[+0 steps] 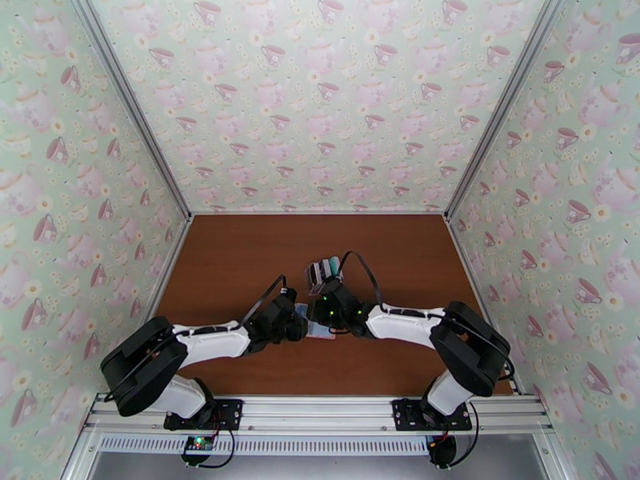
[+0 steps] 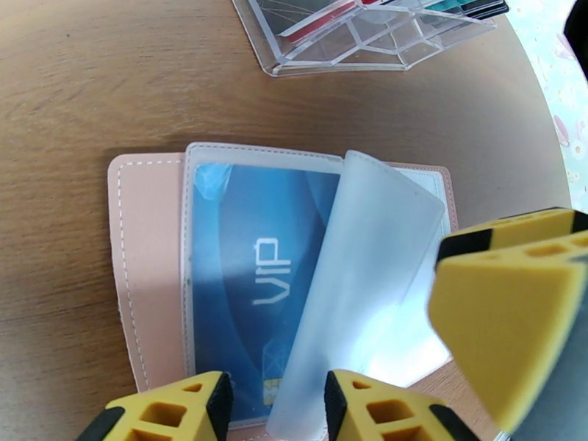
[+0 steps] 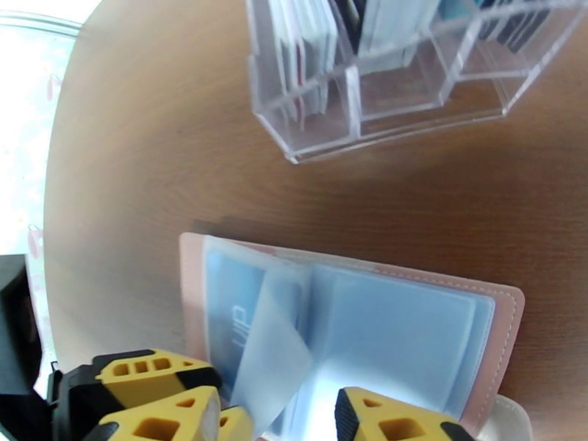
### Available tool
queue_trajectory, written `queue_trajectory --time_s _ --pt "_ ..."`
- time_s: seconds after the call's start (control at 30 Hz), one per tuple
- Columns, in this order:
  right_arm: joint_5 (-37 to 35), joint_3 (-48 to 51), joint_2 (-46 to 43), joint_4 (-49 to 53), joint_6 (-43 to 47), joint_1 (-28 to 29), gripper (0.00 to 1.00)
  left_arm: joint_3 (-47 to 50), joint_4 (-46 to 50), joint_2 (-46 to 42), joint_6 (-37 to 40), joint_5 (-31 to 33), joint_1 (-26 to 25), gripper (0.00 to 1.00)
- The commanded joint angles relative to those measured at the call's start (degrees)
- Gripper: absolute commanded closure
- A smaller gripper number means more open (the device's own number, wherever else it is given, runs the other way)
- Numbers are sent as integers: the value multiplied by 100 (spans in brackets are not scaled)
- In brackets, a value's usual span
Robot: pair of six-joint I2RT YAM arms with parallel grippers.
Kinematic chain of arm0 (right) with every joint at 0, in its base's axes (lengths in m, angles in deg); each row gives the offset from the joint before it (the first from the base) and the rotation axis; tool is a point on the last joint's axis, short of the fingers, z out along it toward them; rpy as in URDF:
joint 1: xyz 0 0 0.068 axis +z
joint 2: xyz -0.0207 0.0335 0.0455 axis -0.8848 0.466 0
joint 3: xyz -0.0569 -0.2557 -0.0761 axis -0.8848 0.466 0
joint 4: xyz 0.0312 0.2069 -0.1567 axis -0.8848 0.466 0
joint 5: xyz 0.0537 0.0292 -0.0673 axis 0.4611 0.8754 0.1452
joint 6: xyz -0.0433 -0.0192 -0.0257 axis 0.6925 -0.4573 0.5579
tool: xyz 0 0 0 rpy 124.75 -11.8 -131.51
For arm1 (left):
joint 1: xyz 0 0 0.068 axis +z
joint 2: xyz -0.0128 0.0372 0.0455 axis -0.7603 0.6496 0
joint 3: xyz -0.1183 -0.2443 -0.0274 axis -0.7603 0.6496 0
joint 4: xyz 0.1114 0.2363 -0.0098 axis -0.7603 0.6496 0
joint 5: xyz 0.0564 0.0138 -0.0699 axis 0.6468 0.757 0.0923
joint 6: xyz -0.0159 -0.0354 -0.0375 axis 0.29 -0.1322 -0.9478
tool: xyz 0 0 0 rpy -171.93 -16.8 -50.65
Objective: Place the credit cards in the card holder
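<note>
The pink wallet point(image 2: 147, 251) lies open on the table point(image 2: 110, 82), between the two grippers. A blue card point(image 2: 250, 266) marked VIP sits in one of its clear sleeves. Other cards point(image 3: 301, 45) stand in the clear rack point(image 2: 353, 31) nearby. One frosted page point(image 2: 367, 273) curls up off the wallet's middle. The left gripper point(image 2: 272, 406) hangs over the wallet's near edge, fingers apart; whether they pinch anything I cannot tell. The right gripper point(image 3: 283, 414) has its fingers spread, the page's foot between them, not clamped
</note>
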Motion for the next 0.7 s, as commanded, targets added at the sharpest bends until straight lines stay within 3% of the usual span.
queue_trajectory --time_s 0.0,0.3,0.67 --pt "187 -100 220 -238 -12 20 52 298 905 258 -89 -73 8 57" --pt "385 -469 382 -405 -49 15 51 54 1256 -92 -37 -59 14 38" --pt "710 -615 350 -560 -223 19 51 -603 1940 -557 242 129 23 31"
